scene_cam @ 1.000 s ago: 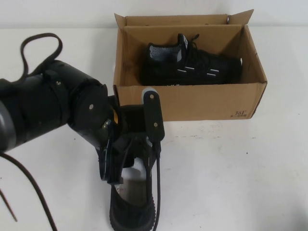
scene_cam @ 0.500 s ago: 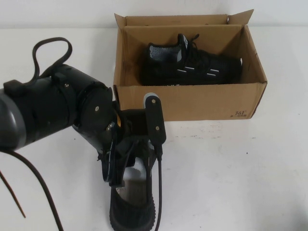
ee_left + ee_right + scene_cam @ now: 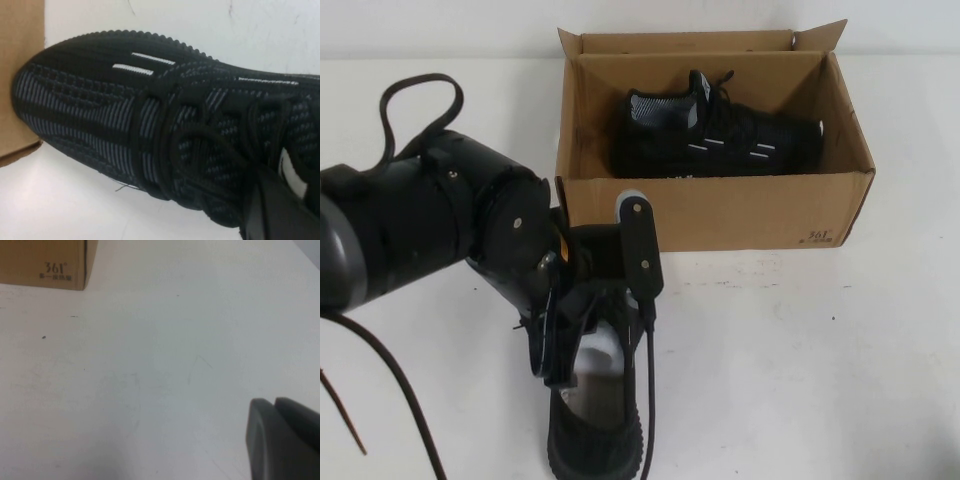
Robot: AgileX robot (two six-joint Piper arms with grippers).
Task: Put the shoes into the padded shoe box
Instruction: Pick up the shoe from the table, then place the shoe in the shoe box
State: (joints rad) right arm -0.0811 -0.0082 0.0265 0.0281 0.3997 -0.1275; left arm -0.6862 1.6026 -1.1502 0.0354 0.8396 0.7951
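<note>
One black knit shoe (image 3: pixel 715 135) lies on its side inside the brown cardboard shoe box (image 3: pixel 720 212) at the back of the table. The other shoe (image 3: pixel 595 425) stands on the table in front of the box's left end, with its toe (image 3: pixel 100 95) close to the box corner (image 3: pixel 20 75). My left gripper (image 3: pixel 592 340) reaches down onto this shoe and is shut on its collar, beside the pale lining (image 3: pixel 290 175). My right gripper (image 3: pixel 276 440) shows only in the right wrist view, shut and empty above bare table, to the front right of the box (image 3: pixel 45 262).
The bulky left arm (image 3: pixel 430 225) fills the left of the high view, with black cable loops (image 3: pixel 415 95) behind and below it. White table (image 3: pixel 800 360) stretches to the right of the shoe and in front of the box. The box flaps (image 3: pixel 820 38) stand upright.
My left gripper's fingers have closed on the collar of the shoe on the table. The arm shifted a little. The shoe and the box stayed put.
</note>
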